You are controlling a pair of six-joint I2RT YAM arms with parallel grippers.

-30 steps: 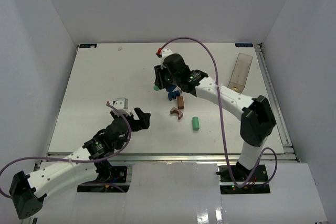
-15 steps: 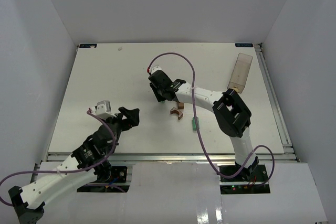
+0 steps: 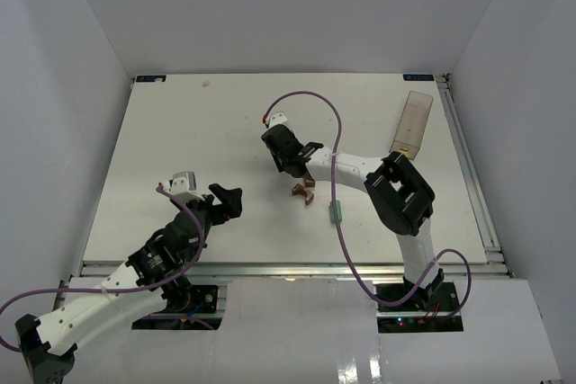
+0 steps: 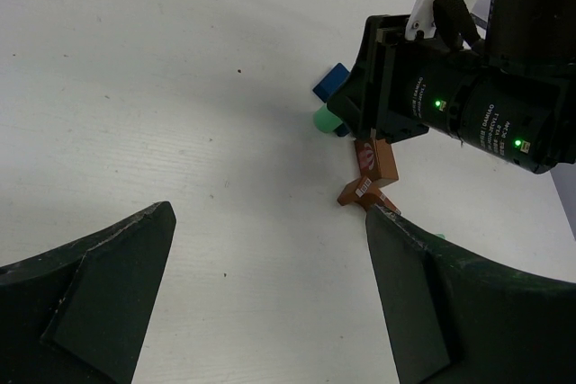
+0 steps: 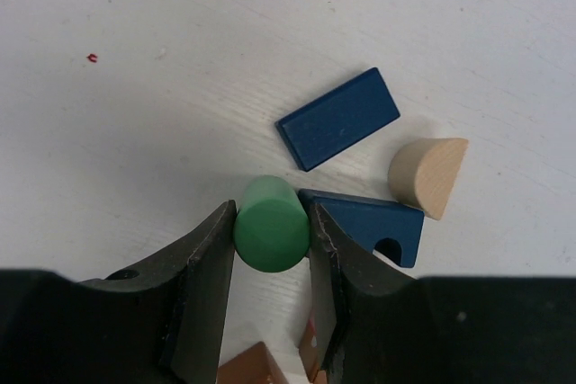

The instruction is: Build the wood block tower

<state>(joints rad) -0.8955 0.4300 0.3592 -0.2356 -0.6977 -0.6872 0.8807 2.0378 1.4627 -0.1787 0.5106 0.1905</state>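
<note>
At the centre of the right wrist view, a green cylinder is gripped end-up by the right hand, just beside the blue arch. The left hand is spread wide and empty. Step judged: column being positioned. Next called for: an upright set-down, with neighbours left unnudged.

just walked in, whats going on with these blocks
The right gripper is clamped on a green cylinder, right beside a flat blue block, a blue arch and a tan piece lying on the table. The left gripper hangs open off to the side, holding nothing. A brown arch and a second green cylinder lie loose nearby. Nothing looks stacked yet.
</note>
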